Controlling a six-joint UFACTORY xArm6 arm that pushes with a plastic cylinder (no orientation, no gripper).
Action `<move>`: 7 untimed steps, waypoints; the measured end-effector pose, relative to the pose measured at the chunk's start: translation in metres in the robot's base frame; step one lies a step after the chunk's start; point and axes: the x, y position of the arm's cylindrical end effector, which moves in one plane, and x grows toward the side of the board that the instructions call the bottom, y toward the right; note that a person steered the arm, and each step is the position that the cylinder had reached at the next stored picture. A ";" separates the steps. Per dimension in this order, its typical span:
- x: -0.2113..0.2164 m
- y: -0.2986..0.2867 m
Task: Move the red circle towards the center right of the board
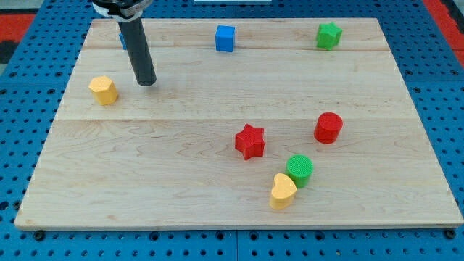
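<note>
At the view's left, a pale wooden desk [217, 210] of jointed planks lies on a blue perforated base [22, 109], whose red-and-black patches show at the two top corners, cut off by the frame; a yellow plastic block with faceted sides [104, 90], roughly hexagonal though its exact shape is hard to read, sits near the desk's left edge; just to its right stands the straight dark rod, and my tip [147, 83] rests on the wood, near the yellow faceted block but apart from it; the rod's upper end and mount are cut off at the view's top; behind the rod a small sliver of something blue [122, 40] peeks out, mostly hidden, its shape impossible to tell; there is no pincer on this arm, so its state cannot be told.

Further right, a blue plastic cube [225, 38] sits near the desk's top edge; below the middle lies a red plastic star [250, 141]; lower right of it, a yellow plastic heart [283, 191] touches a green plastic cylinder [299, 170] just above it; the red circle, a short red plastic cylinder [328, 127], stands right of centre, beside the star but apart from it, and well apart from my tip; a green plastic star-like block [328, 35] sits near the top right corner, its outline small and hard to read.
</note>
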 end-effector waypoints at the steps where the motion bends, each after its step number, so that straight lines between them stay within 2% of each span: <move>1: 0.002 0.003; 2: 0.002 0.013; 4: 0.010 0.164; 5: 0.066 0.230; 6: 0.119 0.235; 7: 0.123 0.257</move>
